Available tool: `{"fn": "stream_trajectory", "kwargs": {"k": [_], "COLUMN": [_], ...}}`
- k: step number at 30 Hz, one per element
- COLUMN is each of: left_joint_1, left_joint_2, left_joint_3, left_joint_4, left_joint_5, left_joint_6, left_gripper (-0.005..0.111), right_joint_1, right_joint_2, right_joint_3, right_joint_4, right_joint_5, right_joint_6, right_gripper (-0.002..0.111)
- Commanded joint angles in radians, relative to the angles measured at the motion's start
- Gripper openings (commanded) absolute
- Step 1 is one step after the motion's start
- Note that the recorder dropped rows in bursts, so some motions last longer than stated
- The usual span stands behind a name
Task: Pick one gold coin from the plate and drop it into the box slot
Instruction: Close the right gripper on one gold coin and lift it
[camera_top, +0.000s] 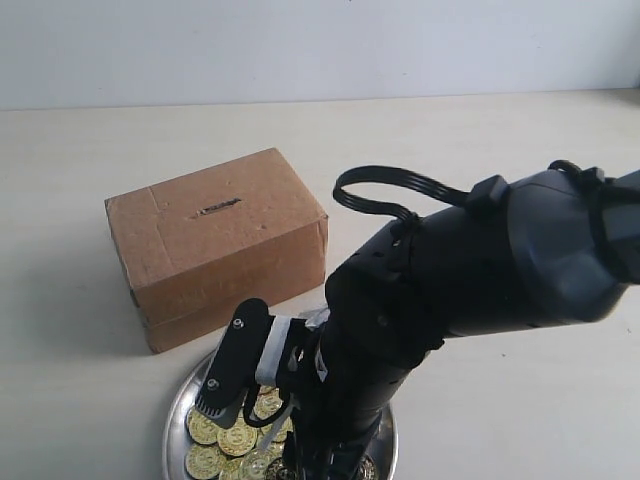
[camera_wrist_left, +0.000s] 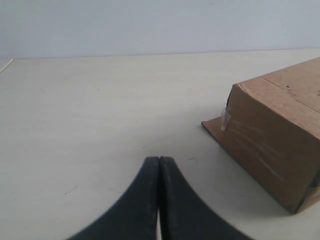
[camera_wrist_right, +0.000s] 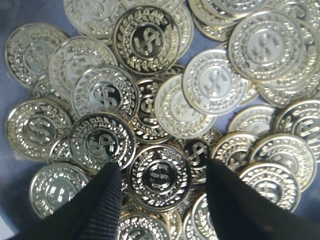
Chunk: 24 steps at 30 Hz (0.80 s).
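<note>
Left gripper (camera_wrist_left: 159, 160): jaws fully closed, the two black fingers pressed together along their length; nothing is held between them.
Left gripper position: above bare table (camera_wrist_left: 75, 125); the taped end of the box (camera_wrist_left: 280, 145) is nearby but not in contact.
Box, exterior view: brown cardboard box (camera_top: 215, 245) on the table, left of centre, behind the plate and just beside its far rim.
Slot (camera_top: 217, 208): short dark slit in the top face of the box, unobstructed.
Plate (camera_top: 178, 410): round silver dish at the lower edge of the exterior view, in front of the box; its right part is hidden by the right arm (camera_top: 480, 270).
Coins (camera_top: 225, 440): a loose, overlapping pile of gold coins filling the plate.
Right gripper (camera_wrist_right: 162, 167): jaws wide apart, pointing down into the pile; nothing is held.
Target coin (camera_wrist_right: 159, 177): lies flat on top of the pile, directly between the two black fingertips (camera_wrist_right: 107, 190). One fingertip is just beside its rim; the other stands off with a small gap. Contact with the coin cannot be confirmed.
Right arm, exterior view: reaches in from the right edge and bends down over the plate, well clear of the slot.
</note>
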Motion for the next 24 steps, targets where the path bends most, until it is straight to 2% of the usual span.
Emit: {"fn": "stream_trajectory", "kwargs": {"k": [1, 24], "left_joint_1": [-0.008, -0.008], "left_joint_2": [-0.005, -0.005], "left_joint_3": [0.000, 0.000], "left_joint_4": [0.002, 0.002], "left_joint_5": [-0.008, -0.008], "left_joint_6": [0.000, 0.000], "left_gripper": [0.000, 0.000], "right_joint_1": [0.001, 0.001], "right_joint_2": [0.001, 0.021], "right_joint_3": [-0.008, -0.008], "right_joint_4": [0.004, 0.004], "right_joint_5": [-0.007, -0.013], "right_joint_6": [-0.009, -0.009], "right_gripper": [0.050, 0.050]}}
